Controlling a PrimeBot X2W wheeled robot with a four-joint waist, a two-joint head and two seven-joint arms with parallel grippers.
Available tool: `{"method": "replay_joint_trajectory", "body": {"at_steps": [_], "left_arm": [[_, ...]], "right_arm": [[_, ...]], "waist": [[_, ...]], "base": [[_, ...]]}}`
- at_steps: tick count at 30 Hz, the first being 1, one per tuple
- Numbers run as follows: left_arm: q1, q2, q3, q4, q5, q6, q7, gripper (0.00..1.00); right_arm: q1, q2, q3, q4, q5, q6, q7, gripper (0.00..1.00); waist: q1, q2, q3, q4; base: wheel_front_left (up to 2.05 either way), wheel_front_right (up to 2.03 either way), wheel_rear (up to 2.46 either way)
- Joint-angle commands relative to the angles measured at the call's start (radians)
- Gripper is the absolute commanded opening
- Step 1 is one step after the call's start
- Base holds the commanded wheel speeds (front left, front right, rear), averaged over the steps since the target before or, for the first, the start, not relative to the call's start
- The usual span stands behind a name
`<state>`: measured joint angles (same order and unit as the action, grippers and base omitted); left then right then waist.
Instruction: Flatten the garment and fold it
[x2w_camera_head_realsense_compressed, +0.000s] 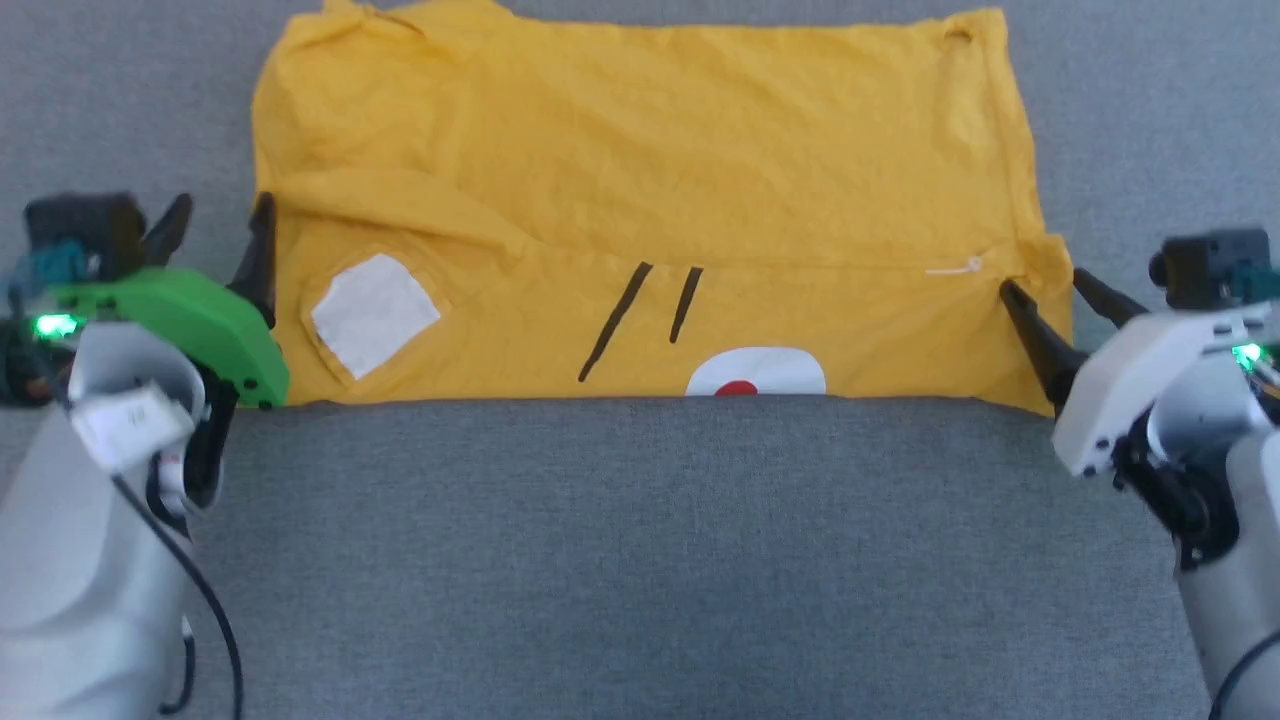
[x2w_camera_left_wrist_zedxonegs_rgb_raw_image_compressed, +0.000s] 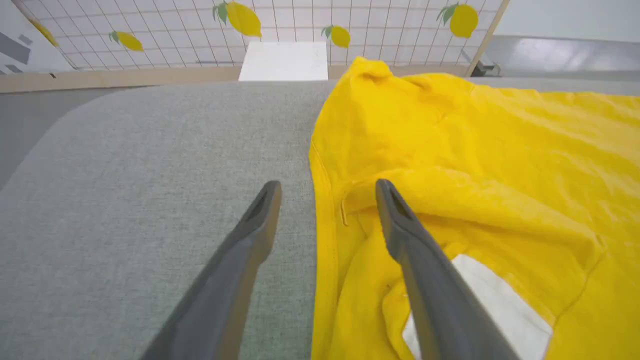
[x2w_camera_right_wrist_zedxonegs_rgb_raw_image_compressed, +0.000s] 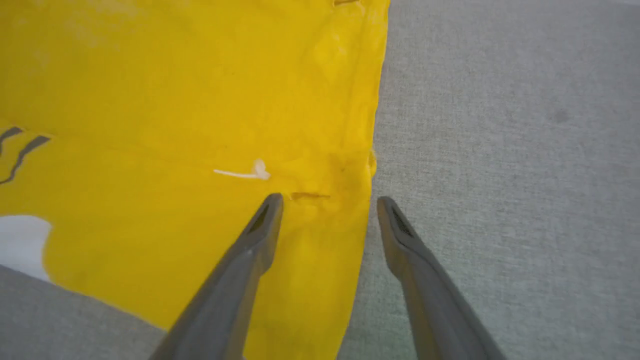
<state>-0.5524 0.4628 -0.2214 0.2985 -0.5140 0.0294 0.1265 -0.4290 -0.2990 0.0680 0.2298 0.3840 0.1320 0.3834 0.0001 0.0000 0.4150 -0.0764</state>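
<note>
Fingers (x2w_camera_left_wrist_zedxonegs_rgb_raw_image_compressed: 250, 235) of the left end effector (x2w_camera_head_realsense_compressed: 225, 200) stand wide apart and we see nothing between them; in the left wrist view one finger is over the grey table (x2w_camera_head_realsense_compressed: 640, 560) and the other one is over the cloth just inside the left edge of the garment (x2w_camera_head_realsense_compressed: 640, 170). We cannot tell if the tips touch the cloth. A green cover (x2w_camera_head_realsense_compressed: 190, 320) sits on the wrist behind these fingers. The right end effector (x2w_camera_head_realsense_compressed: 1042, 280) is also wide and empty: in the right wrist view one finger lies over the yellow cloth near a small white thread (x2w_camera_right_wrist_zedxonegs_rgb_raw_image_compressed: 245, 173), and the second finger is over the bare table just beside the right edge of the garment. The garment is spread as a broad, wrinkled rectangle on the far half of the table, between both end effectors, with a crease line across it. On its near band we see a white patch (x2w_camera_head_realsense_compressed: 372, 312) close to the left end effector, two thin black lines (x2w_camera_head_realsense_compressed: 615, 322) in the middle, and a white oval (x2w_camera_head_realsense_compressed: 790, 372) with a red dot (x2w_camera_head_realsense_compressed: 737, 388), cut by the straight near edge. Beyond the table, the left wrist view shows a gridded wall printed with lemons (x2w_camera_left_wrist_zedxonegs_rgb_raw_image_compressed: 150, 30) and a white box (x2w_camera_left_wrist_zedxonegs_rgb_raw_image_compressed: 285, 60).
</note>
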Motion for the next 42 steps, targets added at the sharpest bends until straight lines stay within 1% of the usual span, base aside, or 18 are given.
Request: {"method": "replay_joint_trajectory", "body": {"at_steps": [1, 3, 6, 8, 10, 13, 17, 22, 25, 27, 29, 30, 31, 32, 33, 35, 39, 42], "left_arm": [[0.035, -0.011, 0.011, -0.015, 0.015, 0.015, -0.054, 1.00], [0.092, -0.029, 0.021, -0.039, 0.021, 0.034, -0.134, 1.00], [0.168, -0.055, 0.036, -0.060, 0.009, 0.055, -0.195, 1.00], [0.215, -0.066, 0.040, -0.067, 0.003, 0.072, -0.208, 1.00], [0.252, -0.078, 0.047, -0.067, -0.013, 0.089, -0.198, 1.00], [0.283, -0.093, 0.059, -0.054, -0.045, 0.114, -0.158, 1.00], [0.291, -0.107, 0.068, -0.035, -0.075, 0.153, -0.085, 1.00], [0.255, -0.121, 0.080, 0.004, -0.122, 0.197, 0.032, 1.00], [0.225, -0.108, 0.073, 0.054, -0.131, 0.225, 0.123, 1.00], [0.210, -0.100, 0.064, 0.079, -0.132, 0.238, 0.175, 1.00], [0.204, -0.092, 0.052, 0.105, -0.142, 0.238, 0.236, 1.00], [0.205, -0.089, 0.046, 0.112, -0.149, 0.237, 0.266, 0.50], [0.209, -0.087, 0.038, 0.117, -0.158, 0.232, 0.304, 0.13], [0.214, -0.085, 0.032, 0.115, -0.166, 0.228, 0.330, 0.00], [0.220, -0.084, 0.027, 0.109, -0.177, 0.221, 0.357, 0.00], [0.231, -0.083, 0.026, 0.089, -0.189, 0.215, 0.376, 0.00], [0.245, -0.081, 0.030, 0.057, -0.194, 0.213, 0.365, 0.00], [0.245, -0.084, 0.029, 0.041, -0.197, 0.203, 0.352, 0.00]], "right_arm": [[0.033, 0.011, -0.011, -0.026, -0.001, -0.001, -0.031, 1.00], [0.086, 0.029, -0.030, -0.071, -0.013, -0.001, -0.091, 1.00], [0.154, 0.058, -0.047, -0.118, -0.028, -0.001, -0.178, 1.00], [0.199, 0.083, -0.059, -0.143, -0.040, -0.001, -0.239, 1.00], [0.238, 0.114, -0.070, -0.162, -0.054, -0.001, -0.294, 1.00], [0.286, 0.158, -0.079, -0.185, -0.080, -0.001, -0.356, 1.00], [0.319, 0.190, -0.083, -0.202, -0.108, -0.001, -0.409, 1.00], [0.324, 0.204, -0.076, -0.206, -0.123, -0.001, -0.432, 1.00], [0.318, 0.207, -0.065, -0.208, -0.128, -0.001, -0.434, 1.00], [0.312, 0.207, -0.058, -0.208, -0.129, -0.001, -0.434, 1.00], [0.309, 0.207, -0.054, -0.206, -0.132, -0.001, -0.432, 1.00], [0.308, 0.207, -0.054, -0.204, -0.134, -0.001, -0.430, 1.00], [0.308, 0.207, -0.055, -0.203, -0.136, -0.001, -0.427, 1.00], [0.309, 0.207, -0.055, -0.203, -0.138, -0.001, -0.426, 1.00], [0.309, 0.207, -0.056, -0.203, -0.140, -0.001, -0.425, 1.00], [0.309, 0.210, -0.066, -0.204, -0.145, -0.001, -0.424, 1.00], [0.297, 0.219, -0.101, -0.195, -0.162, -0.001, -0.418, 1.00], [0.265, 0.229, -0.134, -0.167, -0.178, -0.001, -0.375, 1.00]], "waist": [[-0.0001, 0.0000, -0.057, 0.013], [-0.0001, 0.0000, -0.085, 0.016], [-0.0001, 0.0000, -0.114, 0.018], [-0.0001, 0.0000, -0.129, 0.018], [-0.0001, 0.0000, -0.138, 0.017], [-0.0001, 0.0000, -0.148, 0.010], [-0.0001, 0.0000, -0.152, -0.002], [-0.0001, 0.0000, -0.145, -0.016], [-0.0001, 0.0000, -0.136, -0.031], [-0.0001, 0.0000, -0.131, -0.040], [-0.0001, 0.0000, -0.129, -0.048], [-0.0001, 0.0000, -0.128, -0.050], [-0.0001, 0.0000, -0.128, -0.053], [-0.0001, 0.0000, -0.128, -0.054], [-0.0001, 0.0000, -0.127, -0.055], [-0.0001, 0.0000, -0.125, -0.054], [-0.0001, 0.0000, -0.121, -0.041], [-0.0001, 0.0000, -0.117, -0.029]], "base": [[0.00, 0.00, 0.00], [0.00, 0.00, 0.00], [0.00, 0.00, 0.00], [0.00, 0.00, 0.00], [0.00, 0.00, 0.00], [0.00, 0.00, 0.00], [0.00, 0.00, 0.00], [0.00, 0.00, 0.00], [0.00, 0.00, 0.00], [0.00, 0.00, 0.00], [0.00, 0.00, 0.00], [0.00, 0.00, 0.00], [0.00, 0.00, 0.00], [0.00, 0.00, 0.00], [0.00, 0.00, 0.00], [0.00, 0.00, 0.00], [0.00, 0.00, 0.00], [0.00, 0.00, 0.00]]}}
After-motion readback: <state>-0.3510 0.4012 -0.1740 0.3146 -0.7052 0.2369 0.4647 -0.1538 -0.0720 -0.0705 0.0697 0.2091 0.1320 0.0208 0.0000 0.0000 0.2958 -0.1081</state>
